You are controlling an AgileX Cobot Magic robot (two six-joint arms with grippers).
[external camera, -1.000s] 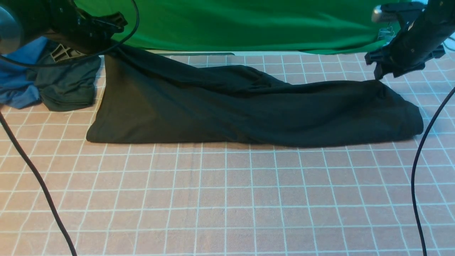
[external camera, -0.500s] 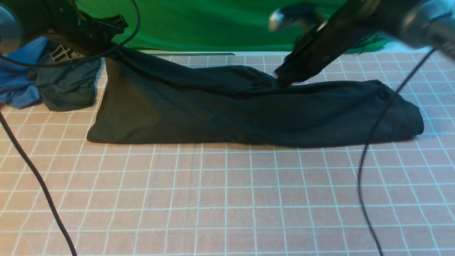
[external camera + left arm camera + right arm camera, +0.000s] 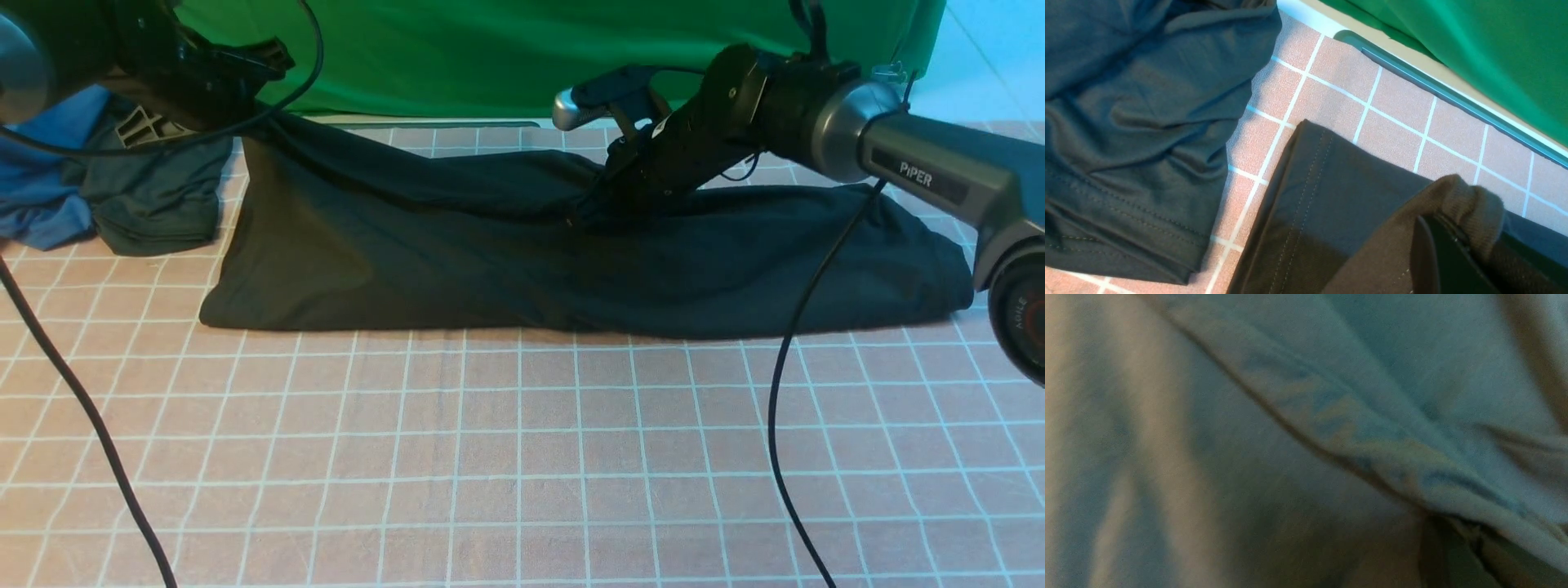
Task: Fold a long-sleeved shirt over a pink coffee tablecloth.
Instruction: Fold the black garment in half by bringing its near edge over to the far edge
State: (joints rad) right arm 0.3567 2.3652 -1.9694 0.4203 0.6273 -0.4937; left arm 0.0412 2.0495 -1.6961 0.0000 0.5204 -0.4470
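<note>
Long-sleeved shirt point(image 3: 506, 253): you have it lying as a long black band on the pink coffee tablecloth point(image 3: 522, 441), stretched from 9 o'clock to 3 o'clock across the far half of the worktop (12 o'clock being away from you). No print shows.
Shirt's 10 o'clock corner: lifted off the cloth, the fabric rising in a taut ridge to your left gripper point(image 3: 249, 104).
Left gripper: pinching that corner. In the left wrist view a ribbed edge point(image 3: 1457, 200) curls over one black finger point(image 3: 1437, 253).
Right gripper point(image 3: 589, 214): at about 12 o'clock, its tip down on the shirt's far edge near the middle of the band. Its jaws are closed. The right wrist view gives you blurred folds.
Smaller dark garment point(image 3: 151, 196): at 10 o'clock, just beside the shirt's left end.
Blue garment point(image 3: 41, 196): touching that dark garment, further toward 9 o'clock.
Green cloth point(image 3: 490, 57): hanging along the 12 o'clock edge.
</note>
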